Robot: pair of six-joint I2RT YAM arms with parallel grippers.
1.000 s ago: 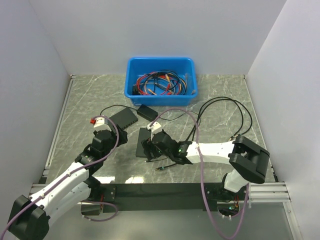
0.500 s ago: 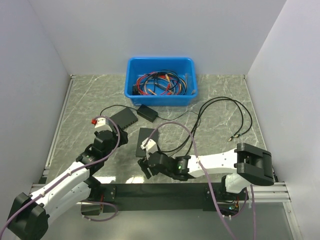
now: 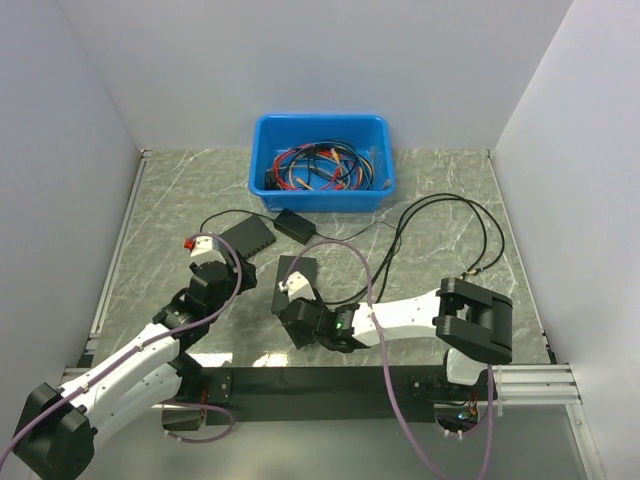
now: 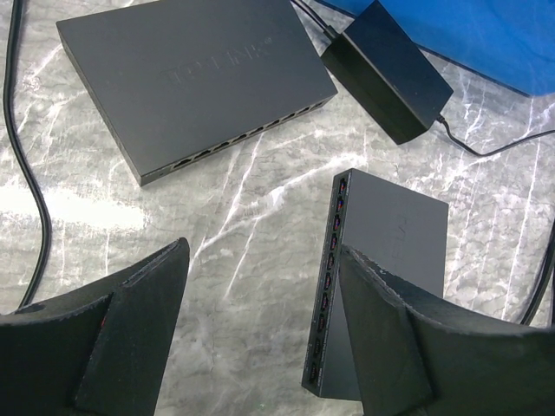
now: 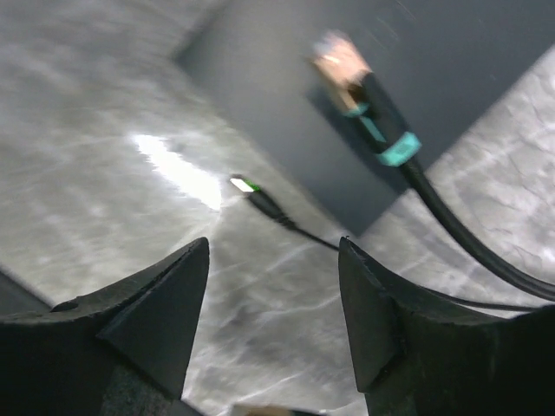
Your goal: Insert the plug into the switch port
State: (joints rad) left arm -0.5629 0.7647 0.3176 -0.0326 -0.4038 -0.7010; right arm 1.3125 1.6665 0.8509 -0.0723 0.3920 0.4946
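The plug (image 5: pixel 257 194), a small black connector with a bright metal tip on a thin black cable, lies on the table beside the near corner of the dark flat switch (image 5: pixel 364 130). My right gripper (image 5: pixel 273 247) is open and empty, just short of the plug; in the top view it (image 3: pixel 298 322) hovers at the switch's (image 3: pixel 297 272) near-left corner and hides the plug. My left gripper (image 4: pixel 260 260) is open and empty, above bare table left of the switch (image 4: pixel 386 260), whose port row (image 4: pixel 333 260) faces it.
A thicker black cable end (image 5: pixel 373 113) with teal bands and a coppery tip lies on the switch. A second flat switch (image 4: pixel 199 74) and a black brick adapter (image 4: pixel 386 69) lie further back. A blue bin (image 3: pixel 320 162) of cables stands behind. Cables loop at the right (image 3: pixel 440 230).
My right gripper has moved from above the switch down toward the table's front and left, ending at the switch's near-left corner. The left arm has stayed put.
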